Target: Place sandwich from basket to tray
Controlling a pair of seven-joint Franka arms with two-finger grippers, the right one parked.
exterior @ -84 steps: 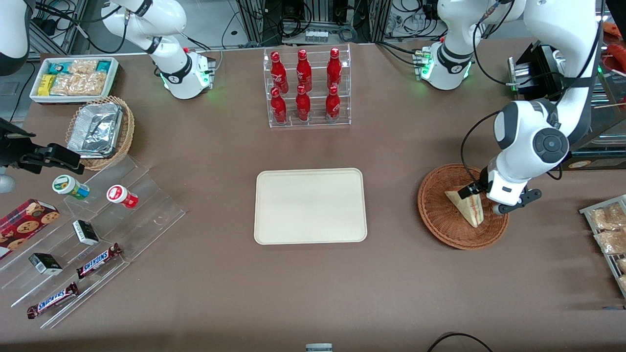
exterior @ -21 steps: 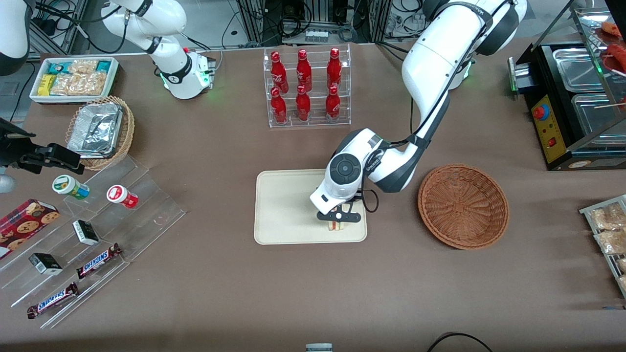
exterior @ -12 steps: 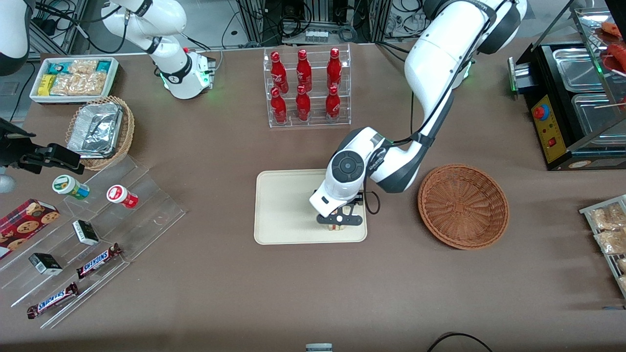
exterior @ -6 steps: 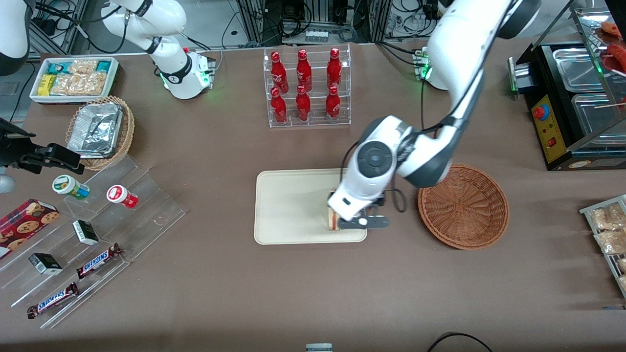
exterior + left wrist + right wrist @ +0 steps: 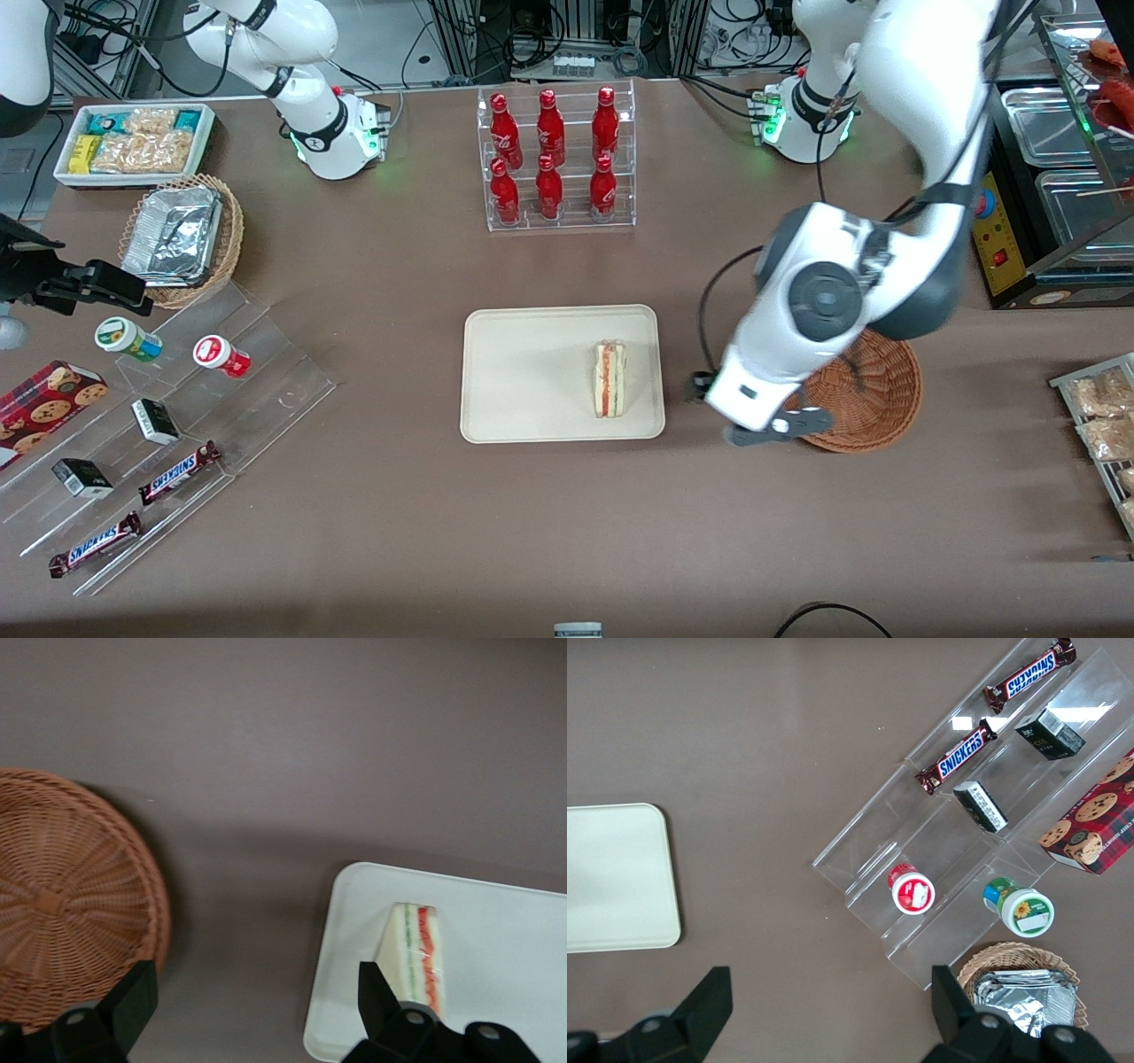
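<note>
The sandwich lies on the cream tray, near the tray's edge toward the basket, with its red and green filling facing up. Nothing lies in the brown wicker basket, and the arm partly covers it in the front view. My left gripper hangs open above the bare table between tray and basket, holding nothing. Its fingers are spread wide, one toward the basket and one toward the sandwich.
A clear rack of red bottles stands farther from the camera than the tray. A stepped acrylic shelf of snacks, a tan basket of foil trays and a white bin sit toward the parked arm's end. A black appliance stands toward the working arm's end.
The gripper carried the sandwich from the basket to the tray, let it go, then rose and moved toward the basket. The sandwich stays on the tray.
</note>
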